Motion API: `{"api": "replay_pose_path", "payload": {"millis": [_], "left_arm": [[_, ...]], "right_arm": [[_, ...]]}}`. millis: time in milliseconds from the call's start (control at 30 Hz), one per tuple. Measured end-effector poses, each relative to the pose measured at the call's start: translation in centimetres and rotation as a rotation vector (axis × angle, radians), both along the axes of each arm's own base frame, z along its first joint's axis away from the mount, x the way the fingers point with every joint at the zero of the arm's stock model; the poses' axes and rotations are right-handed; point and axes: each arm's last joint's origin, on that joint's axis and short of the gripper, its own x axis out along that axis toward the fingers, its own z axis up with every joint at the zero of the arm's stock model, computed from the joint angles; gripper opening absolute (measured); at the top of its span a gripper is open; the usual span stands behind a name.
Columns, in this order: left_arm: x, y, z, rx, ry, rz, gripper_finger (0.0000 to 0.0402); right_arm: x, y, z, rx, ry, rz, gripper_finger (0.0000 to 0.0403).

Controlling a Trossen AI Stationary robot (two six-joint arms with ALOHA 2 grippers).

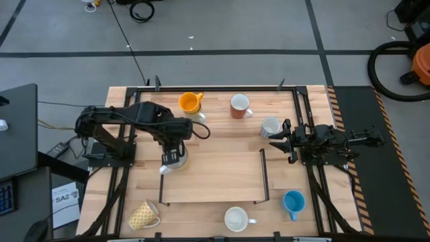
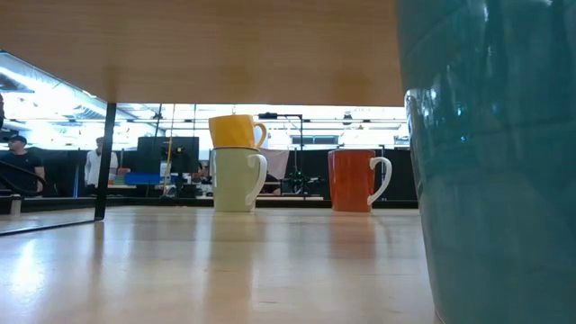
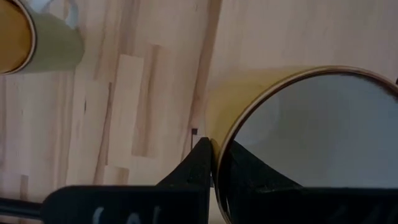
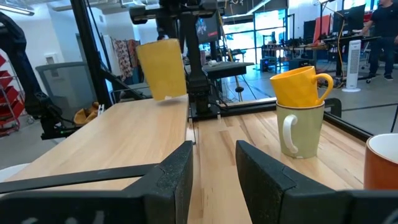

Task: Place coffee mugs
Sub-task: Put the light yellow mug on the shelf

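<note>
My left gripper [image 1: 173,160] hangs over the table's left middle, shut on a yellow mug [image 4: 161,68] with a white inside [image 3: 311,130]. An orange mug [image 1: 190,102] is stacked on a cream mug [image 4: 300,132] at the far side. A reddish-brown mug [image 1: 239,106] and a pale mug [image 1: 271,126] stand to their right. A blue mug [image 1: 293,202], a white mug [image 1: 236,218] and a yellow patterned mug [image 1: 144,215], lying on its side, are along the near edge. My right gripper [image 1: 272,139] waits open at the right, holding nothing. My left gripper pinches the yellow mug's rim [image 3: 219,146], with one finger [image 3: 198,169] outside the wall and the other [image 3: 249,177] inside. The fingers come from above, pointing down. The mug hangs below them, mouth up and slightly tilted, lifted clear of the table.
A raised wooden shelf on a black frame [image 1: 265,176] covers the table's middle; its underside [image 2: 198,45] and one leg [image 2: 106,162] show in the low view. The arm mounts stand at the table's left and right sides. People stand in the room beyond [image 2: 18,162].
</note>
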Motion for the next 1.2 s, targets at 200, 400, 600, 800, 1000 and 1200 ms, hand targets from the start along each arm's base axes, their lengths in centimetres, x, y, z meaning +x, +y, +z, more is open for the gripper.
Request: {"api": "replay_pose_path", "payload": {"millis": [200, 400, 600, 800, 1000, 1200], "left_arm": [[-0.07, 0.31, 0.1, 0.003, -0.005, 0.011, 0.0029], [-0.1, 0.19, 0.09, -0.015, -0.002, 0.022, 0.0029], [-0.1, 0.12, 0.09, -0.038, 0.0, 0.05, 0.0029], [-0.12, -0.09, 0.09, -0.057, 0.002, 0.043, 0.003], [-0.15, -0.42, 0.08, -0.058, 0.003, 0.035, 0.003], [-0.18, -0.62, 0.08, -0.028, -0.001, 0.027, 0.003]], "right_arm": [[0.0, 0.0, -0.01, 0.0, 0.0, 0.0, 0.0128], [0.0, 0.0, 0.0, 0.0, 0.0, 0.0, 0.0128], [0.0, 0.0, -0.01, 0.0, 0.0, 0.0, 0.0128], [0.0, 0.0, -0.01, 0.0, 0.0, 0.0, 0.0128], [0.0, 0.0, 0.0, 0.0, 0.0, 0.0, 0.0128], [0.0, 0.0, -0.01, 0.0, 0.001, 0.0, 0.0128]]}}
